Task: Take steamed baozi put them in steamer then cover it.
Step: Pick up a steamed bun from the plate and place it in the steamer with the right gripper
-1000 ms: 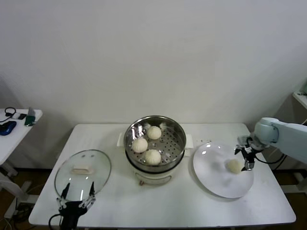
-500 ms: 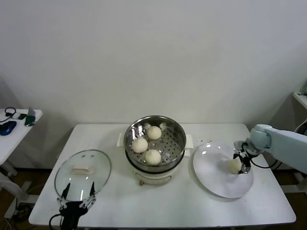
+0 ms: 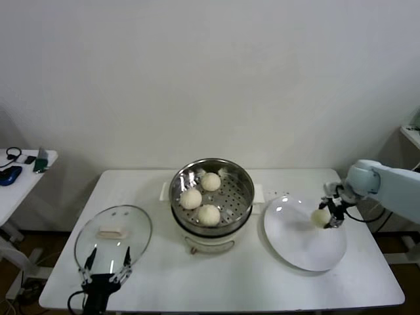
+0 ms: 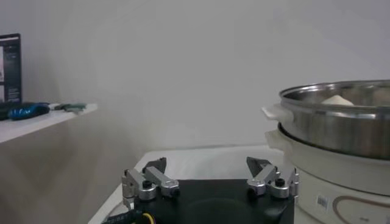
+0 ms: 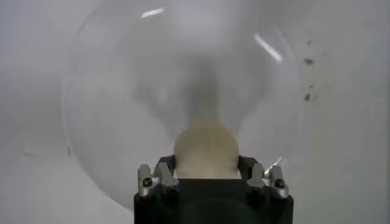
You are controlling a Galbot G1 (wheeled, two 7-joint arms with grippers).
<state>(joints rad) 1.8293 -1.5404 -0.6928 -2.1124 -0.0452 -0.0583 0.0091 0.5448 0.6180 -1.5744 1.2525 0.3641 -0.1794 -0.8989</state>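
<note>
Baozi point(image 3: 321, 216) pinched in right pincer point(image 3: 330, 217) above plate point(image 3: 295, 252); left pincer point(image 3: 105, 264) spread, near table edge point(image 3: 223, 302).

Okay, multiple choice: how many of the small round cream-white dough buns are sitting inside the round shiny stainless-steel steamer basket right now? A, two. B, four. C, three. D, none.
C: the head view shows three small round cream-white dough buns on the perforated floor of the round shiny stainless-steel steamer basket, while a fourth bun sits between the right gripper's fingers above the flat white plate.
</note>
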